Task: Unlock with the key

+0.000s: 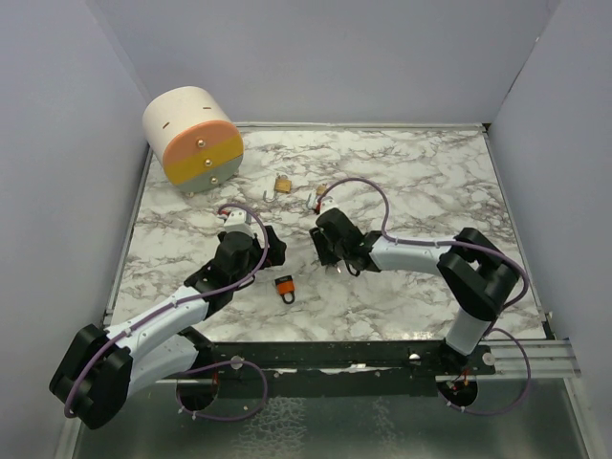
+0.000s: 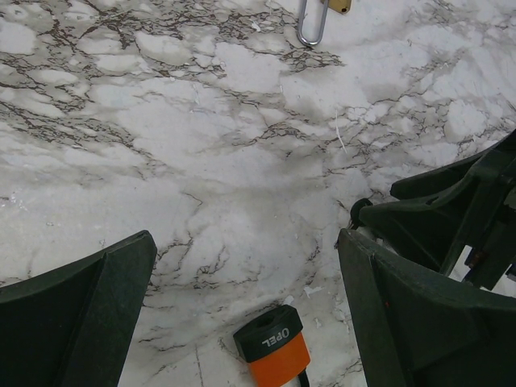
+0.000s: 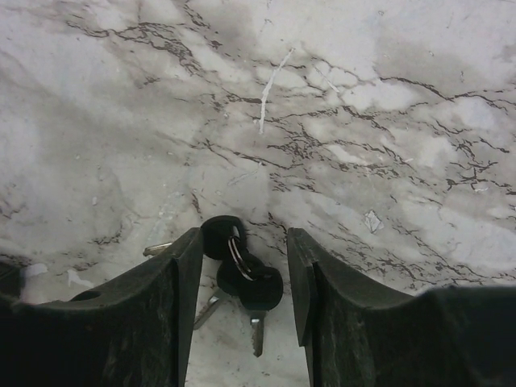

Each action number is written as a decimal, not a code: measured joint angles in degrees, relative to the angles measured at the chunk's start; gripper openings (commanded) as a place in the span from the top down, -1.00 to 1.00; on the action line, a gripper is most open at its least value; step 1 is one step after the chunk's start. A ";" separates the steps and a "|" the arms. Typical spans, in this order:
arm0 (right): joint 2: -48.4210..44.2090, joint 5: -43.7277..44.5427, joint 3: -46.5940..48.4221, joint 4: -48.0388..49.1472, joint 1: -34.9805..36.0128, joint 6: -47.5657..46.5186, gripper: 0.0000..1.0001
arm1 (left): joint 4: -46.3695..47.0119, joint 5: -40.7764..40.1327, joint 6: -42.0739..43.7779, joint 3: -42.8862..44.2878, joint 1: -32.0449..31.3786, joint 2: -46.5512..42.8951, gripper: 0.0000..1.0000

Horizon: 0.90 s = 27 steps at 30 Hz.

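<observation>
An orange padlock [image 1: 284,287] with a black top lies on the marble table [image 1: 421,182] between the two arms. It also shows in the left wrist view [image 2: 274,348], low between the fingers. My left gripper [image 1: 251,245] [image 2: 246,242] is open and empty just above and behind it. A bunch of black-headed keys [image 3: 246,278] on a ring lies flat on the table. My right gripper [image 1: 334,256] [image 3: 243,242] is open and lowered around the keys, one finger on each side, not closed on them.
A brass padlock [image 1: 282,184] lies further back; its steel shackle [image 2: 313,24] shows in the left wrist view. A small metal item [image 1: 316,196] lies beside it. A cream, orange and yellow drum [image 1: 191,139] stands at the back left. Walls enclose the table.
</observation>
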 measured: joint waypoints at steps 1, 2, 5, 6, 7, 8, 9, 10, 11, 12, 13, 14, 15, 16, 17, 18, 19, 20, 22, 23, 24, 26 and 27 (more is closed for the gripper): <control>0.28 0.00 0.02 0.00 -0.24 -0.09 0.13 | 0.00 0.00 -0.02 0.00 0.00 -0.02 -0.97; 0.55 -0.04 0.02 0.00 -0.44 -0.13 0.16 | -0.02 -0.02 -0.02 0.00 0.00 -0.02 -0.97; 1.01 -0.24 0.02 0.11 -1.07 -0.28 0.21 | -0.02 0.00 -0.02 0.00 0.00 -0.04 -0.97; 1.03 -0.28 0.04 0.17 -1.16 -0.35 0.24 | -0.02 -0.02 -0.02 0.00 0.00 -0.07 -0.97; 1.05 -0.44 0.02 0.17 -1.36 -0.42 0.26 | -0.02 -0.02 -0.02 0.00 0.00 -0.07 -0.97; 1.09 -0.57 0.04 0.22 -1.44 -0.52 0.30 | -0.02 -0.02 -0.04 0.00 0.00 -0.07 -0.97; 1.11 -0.68 0.04 0.28 -1.46 -0.55 0.33 | -0.02 0.00 -0.04 0.00 0.00 -0.07 -0.97; 1.16 -0.85 0.02 0.33 -1.55 -0.55 0.38 | -0.02 -0.02 -0.07 0.00 0.00 -0.07 -0.97; 1.18 -1.01 0.02 0.46 -1.70 -0.57 0.43 | -0.02 -0.02 -0.11 0.00 0.00 -0.07 -0.97; 1.20 -1.16 0.02 0.50 -1.73 -0.55 0.48 | -0.02 -0.02 -0.13 0.00 0.00 -0.07 -0.97; 1.25 -1.38 0.02 0.61 -1.79 -0.57 0.53 | -0.02 -0.02 -0.15 0.00 0.00 -0.07 -0.97; 1.27 -1.64 0.02 0.76 -1.81 -0.55 0.60 | -0.02 -0.02 -0.15 0.00 0.00 -0.07 -0.97; 1.29 -1.81 0.02 0.87 -1.81 -0.52 0.69 | -0.02 -0.02 -0.15 0.00 0.00 -0.07 -0.97; 1.29 -2.12 0.02 0.96 -1.81 -0.52 0.77 | -0.02 -0.02 -0.13 0.00 0.00 -0.07 -0.97; 1.29 -2.34 0.00 1.03 -1.81 -0.50 0.85 | -0.02 -0.02 -0.13 0.00 0.00 -0.07 -0.97; 1.29 -2.51 -0.07 1.25 -1.81 -0.44 0.91 | -0.02 -0.02 -0.13 0.00 0.00 -0.04 -0.97; 1.29 -2.67 -0.15 1.44 -1.81 -0.33 0.96 | 0.00 0.00 -0.11 0.00 0.00 -0.02 -0.97; 1.29 -2.75 -0.24 1.62 -1.81 -0.26 0.98 | 0.04 -0.02 -0.11 0.00 0.00 0.07 -0.97; 1.29 -2.84 -0.33 1.86 -1.81 0.00 0.98 | 0.11 0.09 -0.07 0.00 0.00 0.63 -0.97; 1.29 -2.95 -0.44 2.10 -1.88 0.13 0.98 | 0.20 0.24 -0.04 0.00 0.00 0.96 -0.97; 1.29 -3.02 -0.63 2.49 -1.99 0.17 0.98 | 0.44 0.61 -0.02 0.00 0.02 1.40 -0.97; 1.22 -3.15 -1.05 3.26 -2.08 0.44 0.98 | 1.31 1.60 0.09 0.00 0.00 2.23 -0.97; 1.05 -3.23 -1.46 3.89 -2.12 0.66 0.98 | 1.86 2.12 0.13 0.00 0.00 2.54 -0.97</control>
